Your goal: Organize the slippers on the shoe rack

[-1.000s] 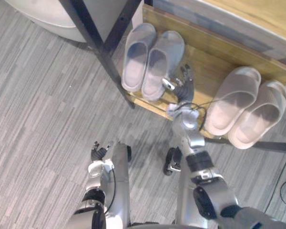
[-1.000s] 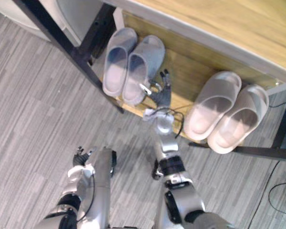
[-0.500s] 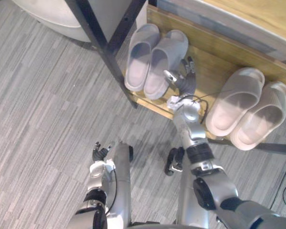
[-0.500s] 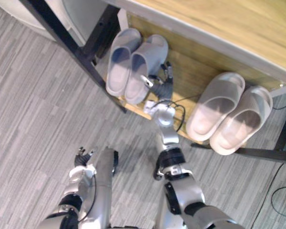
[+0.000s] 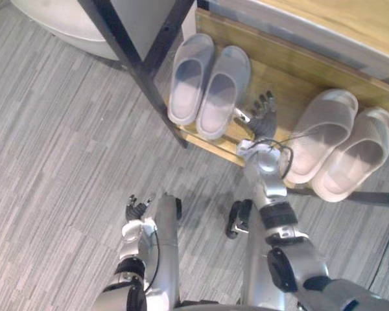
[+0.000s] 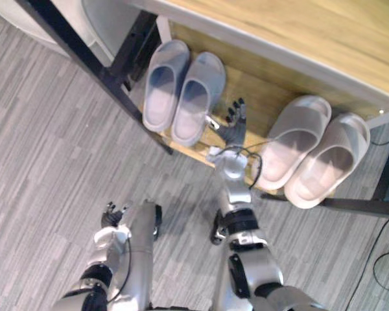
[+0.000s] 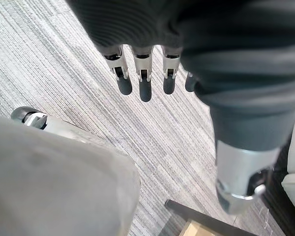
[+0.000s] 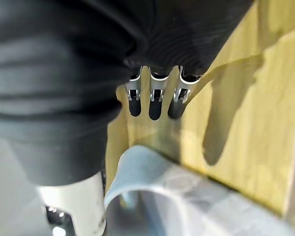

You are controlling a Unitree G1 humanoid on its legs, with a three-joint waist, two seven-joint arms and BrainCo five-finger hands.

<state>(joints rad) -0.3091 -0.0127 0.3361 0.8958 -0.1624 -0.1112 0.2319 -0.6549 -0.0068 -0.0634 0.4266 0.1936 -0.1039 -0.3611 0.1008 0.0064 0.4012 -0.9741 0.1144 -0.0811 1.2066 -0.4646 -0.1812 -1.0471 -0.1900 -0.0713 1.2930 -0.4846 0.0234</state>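
Two pairs of slippers sit side by side on the low wooden shelf of the shoe rack (image 5: 282, 84). The grey pair (image 5: 222, 91) is on the left and the pale pink pair (image 5: 321, 133) is on the right. The right hand (image 5: 262, 116) is between them, fingers straight and spread, holding nothing, its thumb just beside a grey slipper. The left hand (image 5: 137, 208) hangs loose over the grey floor (image 5: 65, 149).
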